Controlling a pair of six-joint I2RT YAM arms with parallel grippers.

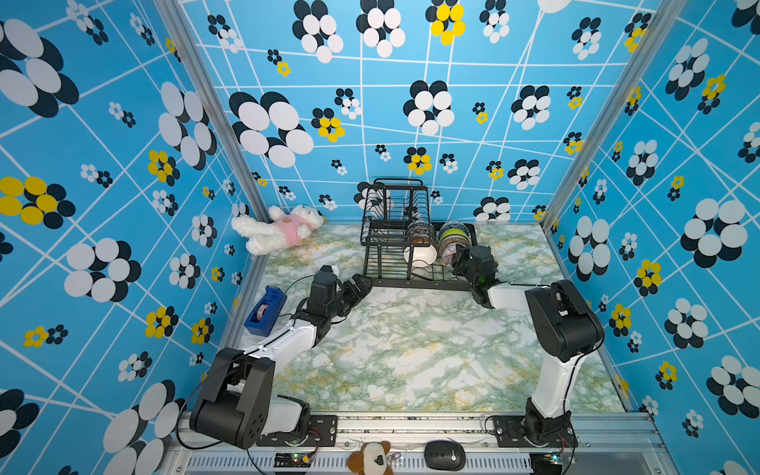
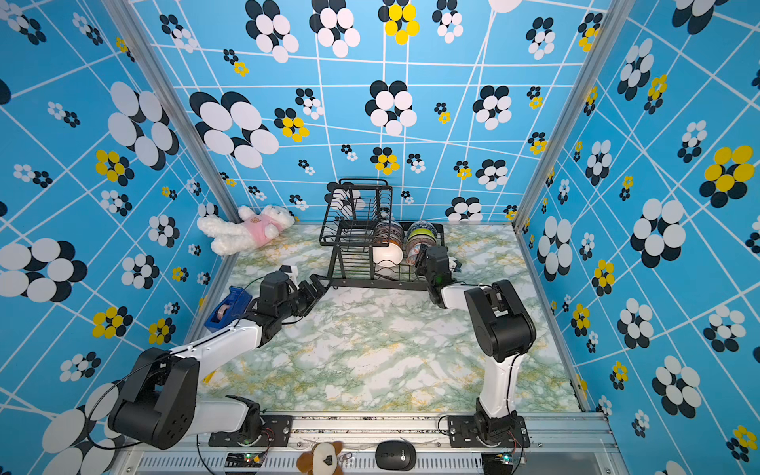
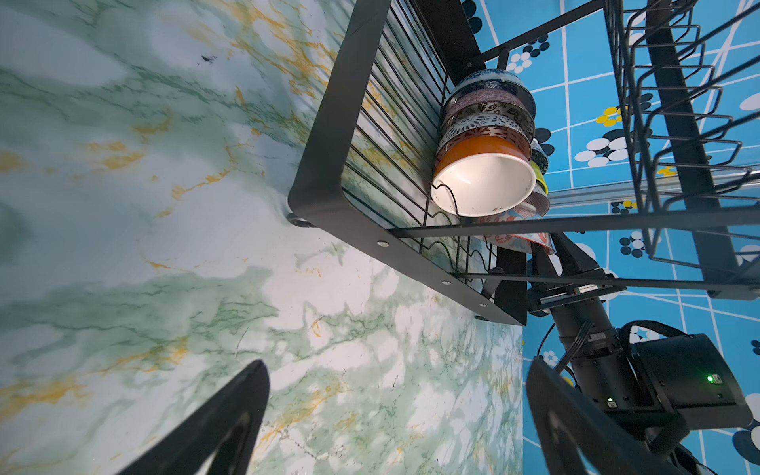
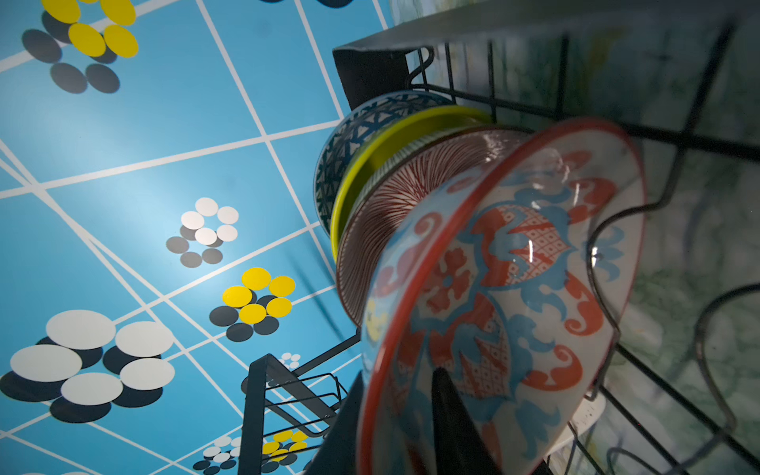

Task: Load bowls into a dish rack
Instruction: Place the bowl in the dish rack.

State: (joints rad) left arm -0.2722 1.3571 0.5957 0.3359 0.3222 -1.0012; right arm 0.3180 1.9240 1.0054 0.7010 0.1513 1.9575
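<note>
right gripper [image 1: 457, 260] opens around the floral bowl's rim at the rack's [image 1: 386, 283] 3 o'clock side; letting go before it seats between wires could tip it out. left gripper [image 1: 362, 284] hangs spread, empty, at 7 o'clock.

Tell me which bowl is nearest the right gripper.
The red-and-blue floral bowl, front of its row; one of the fingers pokes inside it, unlike any other bowl.

Robot lab booth, flower-printed walls [image 1: 411, 103], aluminium frame [image 1: 411, 423], marbled tabletop [image 1: 411, 349]
</note>
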